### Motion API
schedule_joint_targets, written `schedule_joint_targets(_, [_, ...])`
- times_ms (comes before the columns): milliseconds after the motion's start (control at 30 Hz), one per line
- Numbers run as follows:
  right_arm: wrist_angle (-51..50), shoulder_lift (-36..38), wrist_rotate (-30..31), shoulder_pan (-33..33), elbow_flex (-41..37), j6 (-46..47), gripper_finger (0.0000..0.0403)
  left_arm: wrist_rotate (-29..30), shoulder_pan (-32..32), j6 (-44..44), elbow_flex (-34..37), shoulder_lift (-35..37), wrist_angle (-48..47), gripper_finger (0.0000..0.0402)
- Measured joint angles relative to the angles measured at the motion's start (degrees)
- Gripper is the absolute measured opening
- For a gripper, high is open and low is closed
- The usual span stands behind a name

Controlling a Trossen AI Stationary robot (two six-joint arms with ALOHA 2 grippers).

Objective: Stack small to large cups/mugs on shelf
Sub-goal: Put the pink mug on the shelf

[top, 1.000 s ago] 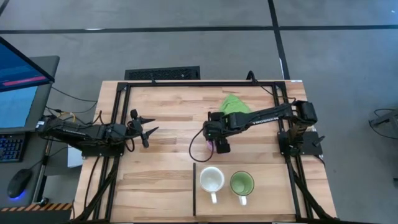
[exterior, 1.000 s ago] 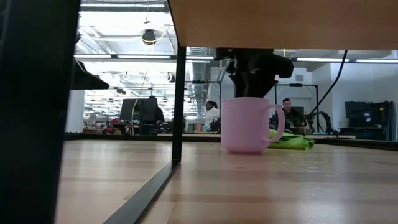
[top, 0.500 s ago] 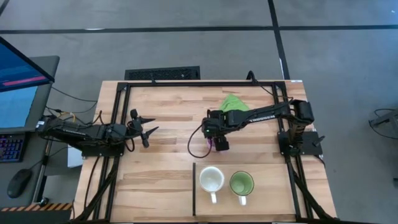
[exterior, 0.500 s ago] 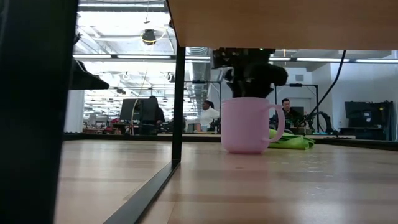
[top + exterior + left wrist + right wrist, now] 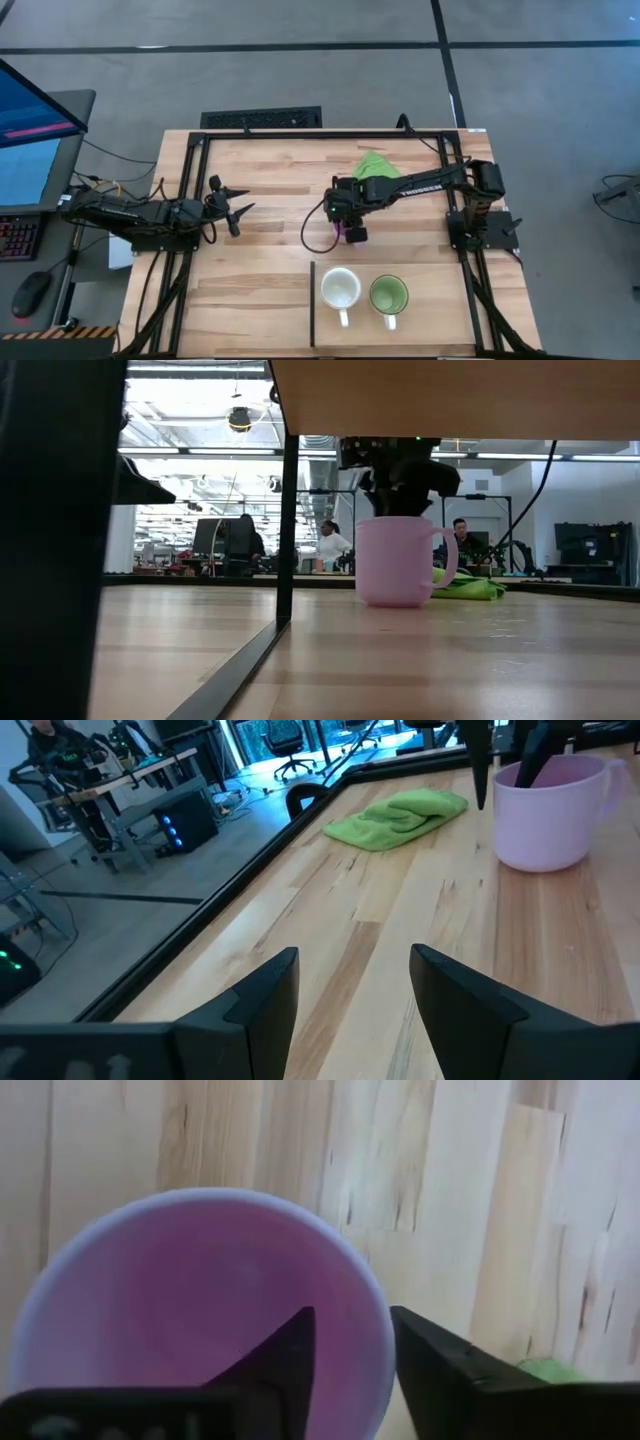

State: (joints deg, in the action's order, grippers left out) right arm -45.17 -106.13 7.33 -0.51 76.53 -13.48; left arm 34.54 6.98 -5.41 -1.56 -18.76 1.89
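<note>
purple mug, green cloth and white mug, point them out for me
purple mug (image 5: 396, 565), low view, on its side wall.
green cloth (image 5: 398, 818), left wrist view, on its folded middle.
white mug (image 5: 340, 289), high view, on its inside bottom.

Right end effector (image 5: 349, 232) points straight down, fingers parted; left end effector (image 5: 236, 211) (fingers spread) lies level.

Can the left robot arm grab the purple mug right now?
Probably not. The left gripper waits open far off at its own side, and the right gripper already straddles the rim of the purple mug, one finger inside and one outside.
</note>
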Motion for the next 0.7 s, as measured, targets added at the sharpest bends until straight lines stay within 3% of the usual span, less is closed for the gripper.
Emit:
schedule_joint_targets(533, [0.1, 0.3, -1.1, 0.0, 0.2, 0.2, 0.0022, 0.0, 0.0, 0.0, 0.0, 0.0, 0.0, 0.0185])
schedule_joint_targets(700, [0.3, 0.3, -1.1, 0.1, 0.3, 1.4, 0.0013, 0.0, 0.0, 0.0, 0.0, 0.0, 0.0, 0.0185])
